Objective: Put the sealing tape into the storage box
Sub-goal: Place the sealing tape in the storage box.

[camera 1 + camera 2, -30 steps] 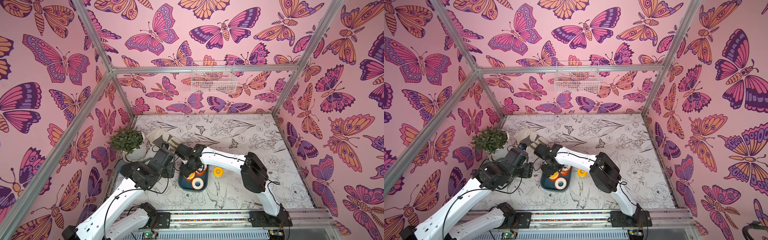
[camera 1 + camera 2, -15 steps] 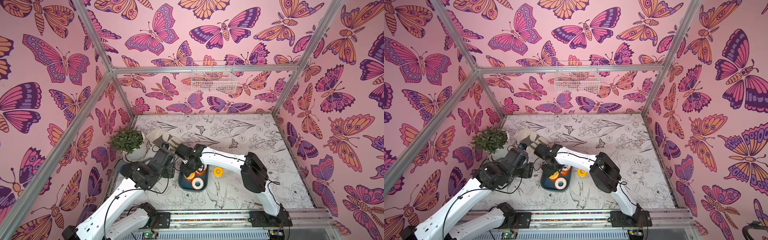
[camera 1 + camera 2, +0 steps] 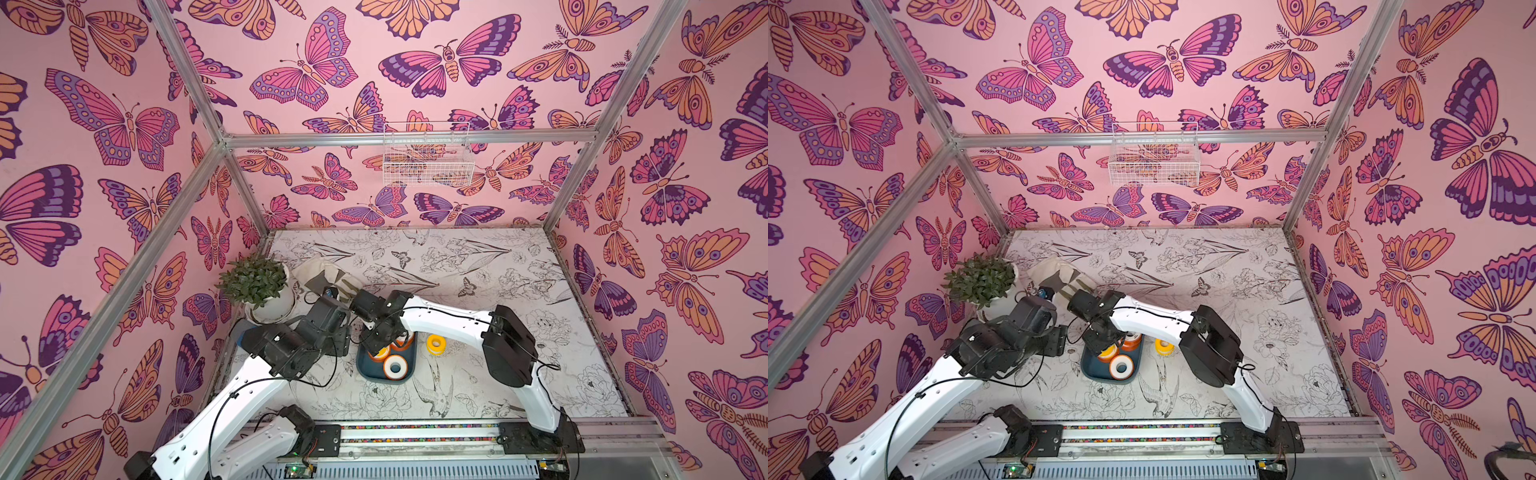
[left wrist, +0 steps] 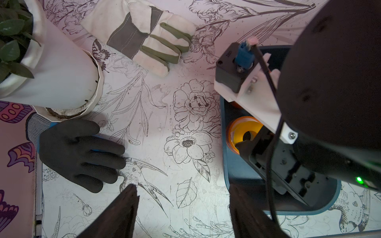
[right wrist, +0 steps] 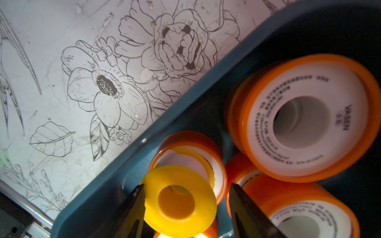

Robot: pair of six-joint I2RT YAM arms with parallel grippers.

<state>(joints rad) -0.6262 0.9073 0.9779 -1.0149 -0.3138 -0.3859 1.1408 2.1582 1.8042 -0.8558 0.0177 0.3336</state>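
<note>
The storage box (image 3: 366,371) (image 3: 1093,370) is a dark teal tray in front of the arms, seen in both top views. Orange spools of sealing tape with white faces (image 3: 395,368) (image 5: 305,121) lie in it. My right gripper (image 5: 187,185) (image 3: 376,345) hangs over the box, open. A small yellow spool (image 5: 179,202) lies between its fingers on an orange spool. One finger touches its rim and the other stands clear. Another yellow spool (image 3: 435,344) (image 3: 1163,347) stands on the table right of the box. My left gripper (image 4: 182,186) is open and empty, left of the box wall (image 4: 243,177).
A potted plant (image 3: 259,286) stands at the left wall with a canvas work glove (image 3: 328,276) (image 4: 144,37) beside it. A black glove (image 4: 76,152) lies near the pot. A white wire basket (image 3: 428,158) hangs on the back wall.
</note>
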